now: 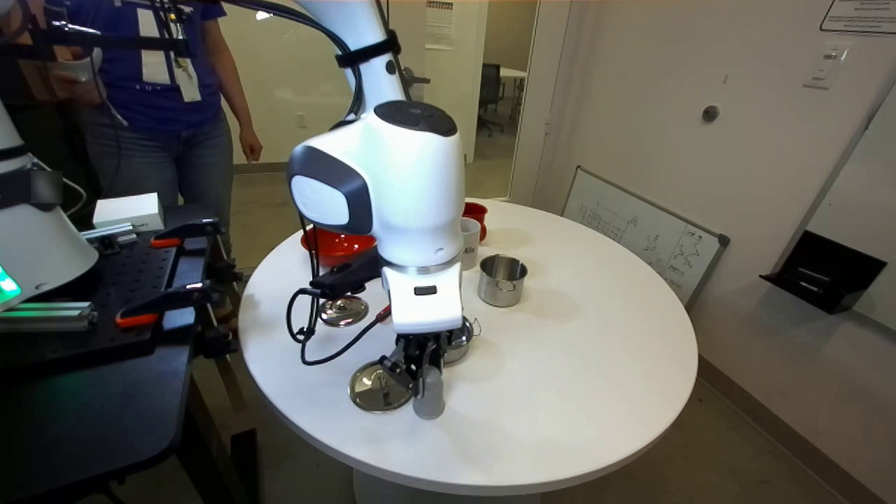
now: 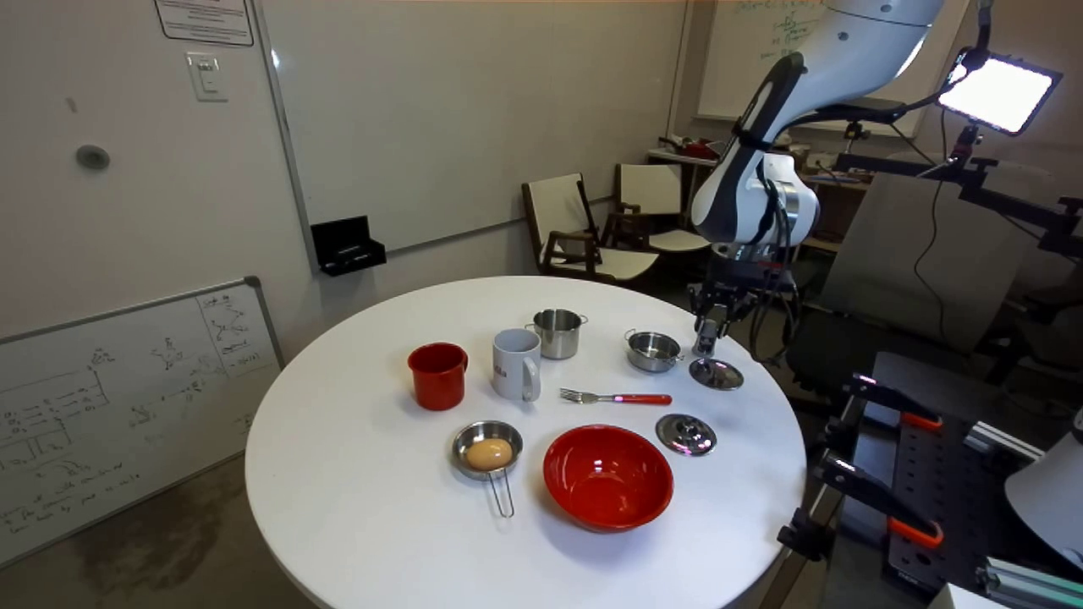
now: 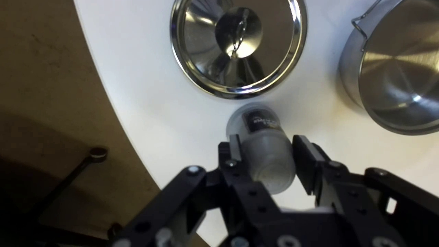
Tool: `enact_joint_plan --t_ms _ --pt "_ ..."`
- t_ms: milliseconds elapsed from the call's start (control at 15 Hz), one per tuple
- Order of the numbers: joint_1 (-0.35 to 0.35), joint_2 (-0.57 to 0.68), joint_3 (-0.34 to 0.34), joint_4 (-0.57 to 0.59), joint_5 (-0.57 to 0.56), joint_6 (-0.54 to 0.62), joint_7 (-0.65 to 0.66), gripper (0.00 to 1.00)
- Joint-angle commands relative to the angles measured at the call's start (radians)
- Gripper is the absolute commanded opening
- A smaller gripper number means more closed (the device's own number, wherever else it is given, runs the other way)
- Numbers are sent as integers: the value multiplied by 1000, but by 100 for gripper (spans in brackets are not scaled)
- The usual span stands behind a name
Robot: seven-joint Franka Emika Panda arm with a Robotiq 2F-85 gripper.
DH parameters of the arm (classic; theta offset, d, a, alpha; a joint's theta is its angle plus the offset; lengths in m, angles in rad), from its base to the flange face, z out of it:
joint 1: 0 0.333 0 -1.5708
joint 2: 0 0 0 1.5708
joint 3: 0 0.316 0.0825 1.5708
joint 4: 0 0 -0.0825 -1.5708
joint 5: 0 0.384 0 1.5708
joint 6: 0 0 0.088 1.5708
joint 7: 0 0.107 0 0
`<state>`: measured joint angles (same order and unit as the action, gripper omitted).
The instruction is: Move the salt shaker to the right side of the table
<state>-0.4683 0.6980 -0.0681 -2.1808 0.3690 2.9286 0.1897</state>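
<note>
Gripper (image 3: 267,152) turned downward, its fingers (image 3: 310,164) clasp the salt shaker (image 3: 262,145), one on each side, with no gap showing between. Above it the arm (image 1: 418,189) comes down from the top edge in both exterior views, bends at the wrist and ends close to vertical over the shaker. Measured from the red bowl (image 2: 607,482), the shaker is well apart, across the white table (image 1: 574,392) and near the edge; it looks close to upright, though whether its base touches the table cannot be told.

From left to right in an exterior view, the red cup (image 2: 438,379) stands left of the bowl and farther back. Just left of the bowl is a small steel pan (image 2: 488,428), a brown egg-shaped thing (image 2: 489,454) inside and its wire handle pointing toward the viewer. A white mug (image 2: 512,368) stands behind the bowl and a little left, and a tall steel pot (image 2: 558,338) farther behind. A fork (image 2: 626,399) lies behind the bowl, red handle to the right; a shallow steel pot (image 2: 653,353) is farther back. A nearer steel lid (image 2: 686,434) lies just beside the bowl on its right, and a farther steel lid (image 2: 716,374) lies behind, between the bowl and the shaker
</note>
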Motion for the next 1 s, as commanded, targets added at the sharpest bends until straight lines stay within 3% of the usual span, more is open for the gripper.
enact_joint_plan --t_ms 0,133,400,733,933 --pt "-26 29 30 17 29 35 -31 66" --pt "-30 34 33 18 26 40 -32 73" --pt "-16 17 29 2 18 65 -21 100" --pt "59 -84 -15 -65 -15 157 -6 100" --pt "166 -157 -102 -102 -67 194 -1 100"
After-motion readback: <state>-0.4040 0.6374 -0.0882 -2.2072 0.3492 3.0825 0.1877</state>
